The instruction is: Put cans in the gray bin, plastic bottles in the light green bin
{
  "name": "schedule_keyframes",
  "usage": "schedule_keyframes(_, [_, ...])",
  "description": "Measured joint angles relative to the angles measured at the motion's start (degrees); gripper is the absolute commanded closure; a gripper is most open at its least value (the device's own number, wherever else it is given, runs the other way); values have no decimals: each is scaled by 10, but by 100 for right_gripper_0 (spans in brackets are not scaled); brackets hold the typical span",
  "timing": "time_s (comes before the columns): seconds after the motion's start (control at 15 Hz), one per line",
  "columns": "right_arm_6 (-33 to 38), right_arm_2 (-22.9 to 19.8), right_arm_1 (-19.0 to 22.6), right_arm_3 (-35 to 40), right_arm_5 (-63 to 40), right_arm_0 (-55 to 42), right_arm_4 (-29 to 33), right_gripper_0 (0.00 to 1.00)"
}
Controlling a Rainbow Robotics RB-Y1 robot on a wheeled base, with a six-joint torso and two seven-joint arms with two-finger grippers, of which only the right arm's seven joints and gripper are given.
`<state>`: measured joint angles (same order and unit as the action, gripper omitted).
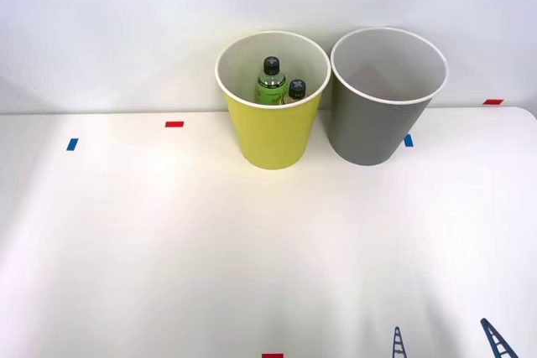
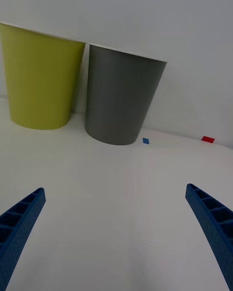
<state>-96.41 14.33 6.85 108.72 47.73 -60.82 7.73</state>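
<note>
Bottles [image 1: 281, 90]: both plastic bottles stand inside the light green bin [image 1: 273, 136], which rests on the white desk [image 1: 210, 249] against the wall. The black caps and upper bodies are visible; the bin wall hides the lower parts. The paler bottle is mostly covered by the rim. The gray bin [image 1: 369, 127] stands just beside it, toward the robot's right; its floor is hidden from view. The right hand [image 1: 449, 343] is cut off at the front view's lower edge, fully spread and holding nothing, well apart from both bins.
</note>
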Motion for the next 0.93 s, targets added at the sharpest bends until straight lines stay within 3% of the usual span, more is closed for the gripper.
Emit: schedule_keyframes(0.93, [0,0,0,0,0,0,0,0])
